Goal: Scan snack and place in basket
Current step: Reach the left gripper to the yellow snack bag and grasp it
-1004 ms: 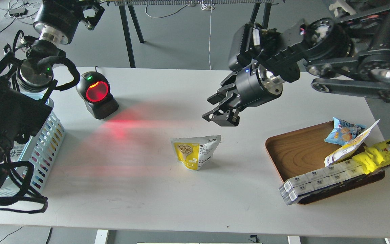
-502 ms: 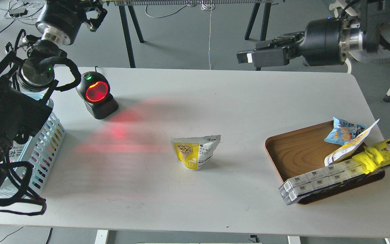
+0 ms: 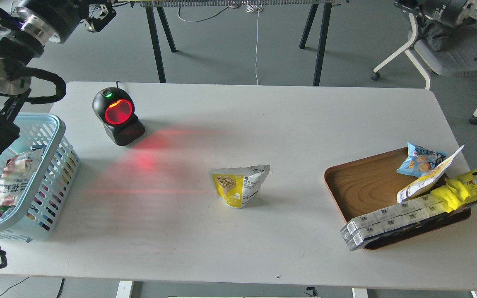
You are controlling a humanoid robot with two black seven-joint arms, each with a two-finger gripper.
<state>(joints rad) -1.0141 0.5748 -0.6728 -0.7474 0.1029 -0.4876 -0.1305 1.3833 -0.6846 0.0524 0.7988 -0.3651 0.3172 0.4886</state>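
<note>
The snack (image 3: 238,186), a small yellow and white pouch, stands upright near the middle of the white table, with no gripper near it. The light blue basket (image 3: 54,124) stands at the table's left edge and holds a red and white packet. My left gripper (image 3: 101,17) is high at the top left, beyond the table's far edge, dark and small. My right arm is pulled back to the top right corner; only a dark end of the right gripper (image 3: 402,5) shows at the frame's edge.
A black scanner (image 3: 118,116) with a glowing red window stands at the back left and casts red light on the table. A brown wooden tray (image 3: 364,184) at the right holds a blue chip bag (image 3: 418,162), a yellow pack (image 3: 475,182) and a row of white boxes (image 3: 387,220).
My right arm has swung from above the snack up and away to the top right corner. My left arm has lifted off the basket, uncovering it. The snack has not moved.
</note>
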